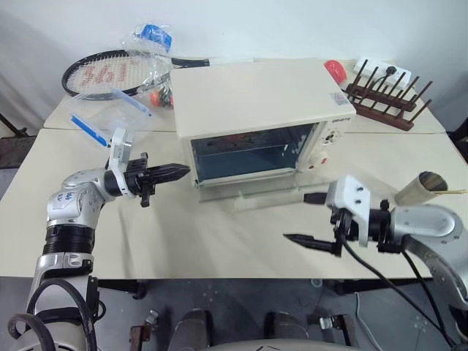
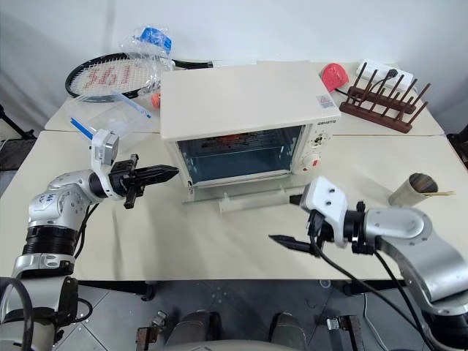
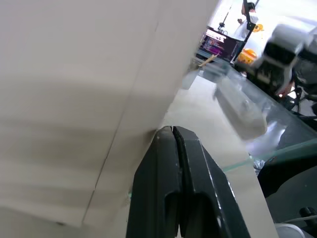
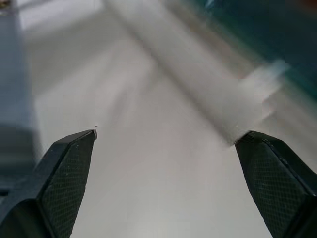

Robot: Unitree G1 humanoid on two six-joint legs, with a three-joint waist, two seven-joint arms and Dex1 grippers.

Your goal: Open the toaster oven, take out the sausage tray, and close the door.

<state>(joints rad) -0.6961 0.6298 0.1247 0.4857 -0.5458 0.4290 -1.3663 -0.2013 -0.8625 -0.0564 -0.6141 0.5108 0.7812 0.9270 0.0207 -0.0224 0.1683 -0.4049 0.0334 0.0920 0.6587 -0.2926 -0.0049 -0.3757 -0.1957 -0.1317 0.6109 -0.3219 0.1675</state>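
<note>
A cream desk (image 1: 219, 241) stands before a white wall. The left pincer (image 1: 183, 171), fingers pressed together on nothing, points level at the left front corner of the oven (image 1: 256, 110), just beside it. The right pincer (image 1: 311, 219) gapes wide and empty over the desk, in front of the oven's right end. The door (image 1: 252, 191) is only partly lowered, tilted out from the oven's front, its bar handle (image 1: 281, 198) near the right pincer. Whether the tray sits inside the oven cannot be told. Behind the oven's left lie a racket (image 1: 110, 73) and a clear box (image 1: 110, 110); behind its right, a wooden rack (image 1: 387, 95).
</note>
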